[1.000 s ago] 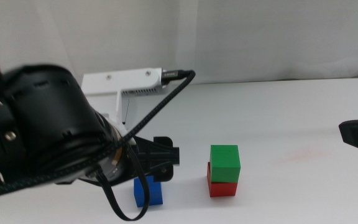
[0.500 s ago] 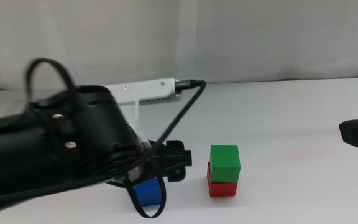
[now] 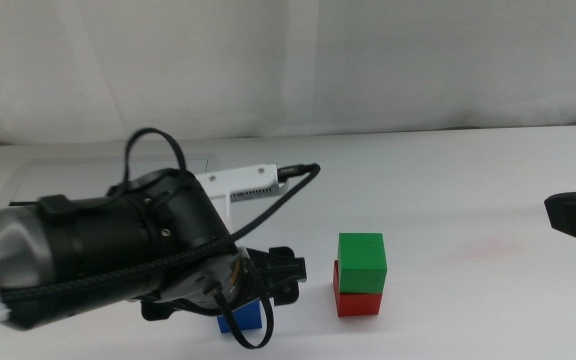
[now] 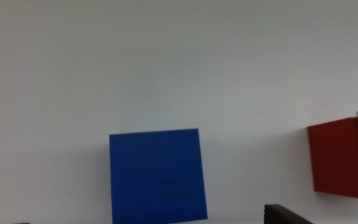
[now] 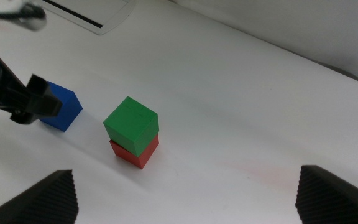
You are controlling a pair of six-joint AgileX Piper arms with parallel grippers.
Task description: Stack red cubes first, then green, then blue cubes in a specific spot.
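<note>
With the left gripper [image 3: 278,272] spread open over the blue cube [image 4: 156,175], which lies between its fingers, an off-centre close could shove it toward the green cube [image 3: 361,262] stacked on the red cube [image 3: 358,301] beside them, while the right gripper [image 5: 188,199] waits open.

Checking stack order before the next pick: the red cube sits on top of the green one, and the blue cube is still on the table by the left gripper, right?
Not quite: the green cube sits on top of the red cube, as the middle view shows. The blue cube is on the table by the left gripper.
</note>
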